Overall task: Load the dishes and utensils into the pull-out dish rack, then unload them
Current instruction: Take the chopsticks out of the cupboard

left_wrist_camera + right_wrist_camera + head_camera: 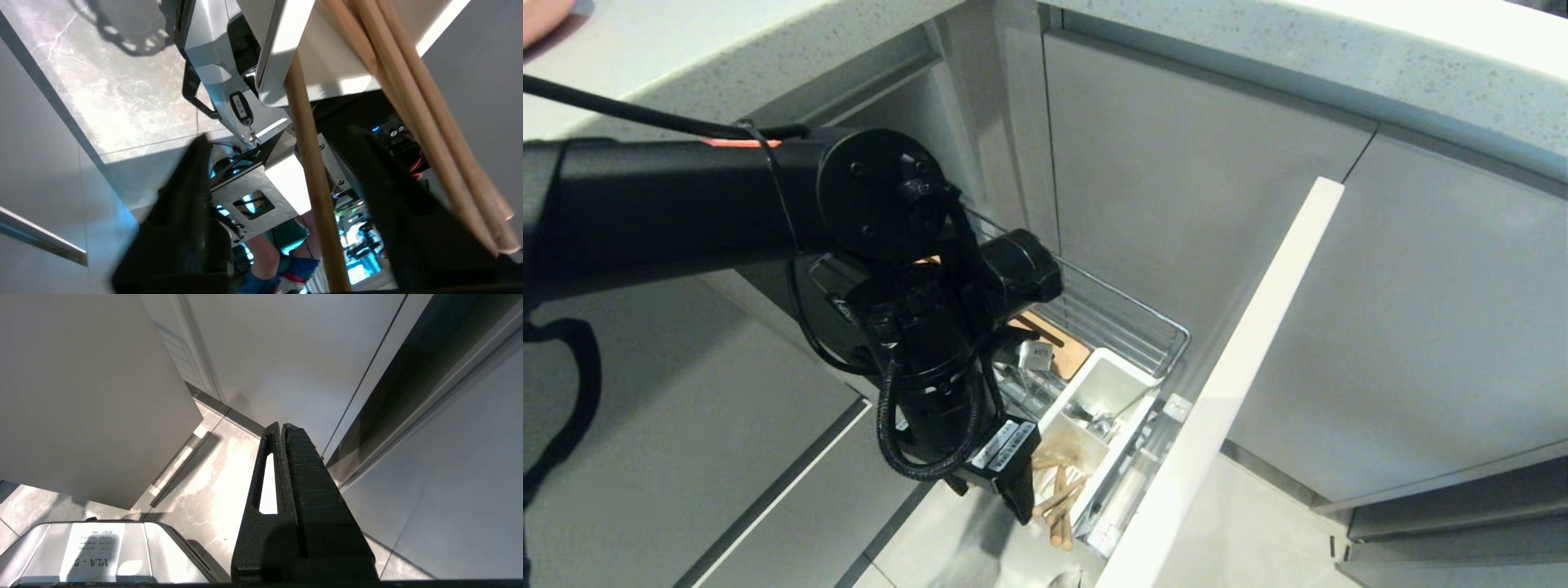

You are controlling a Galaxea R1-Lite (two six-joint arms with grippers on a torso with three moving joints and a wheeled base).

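Observation:
The pull-out dish rack (1131, 320) stands drawn out from the cabinet, its pale front panel (1241, 367) nearest me. Wooden chopsticks (1058, 500) lean in the white utensil box (1112, 384). My left gripper (1023, 502) hangs at their upper ends. In the left wrist view this gripper (280, 134) is open, with one chopstick (312, 179) standing free between its fingers (188, 204) and the other chopsticks (425, 118) just outside. Something shiny lies in the box's other compartment (1094, 423). The dishes are out of view. My right gripper (282, 426) is shut and empty, parked low over the floor.
A speckled countertop (1258, 37) runs above grey cabinet doors (1176, 180). A light-wood strip (1068, 353) lies in the rack behind my left wrist. A person's leg (261, 253) and my own base (220, 61) show below the rack. A pink sliver (539, 16) sits on the counter's corner.

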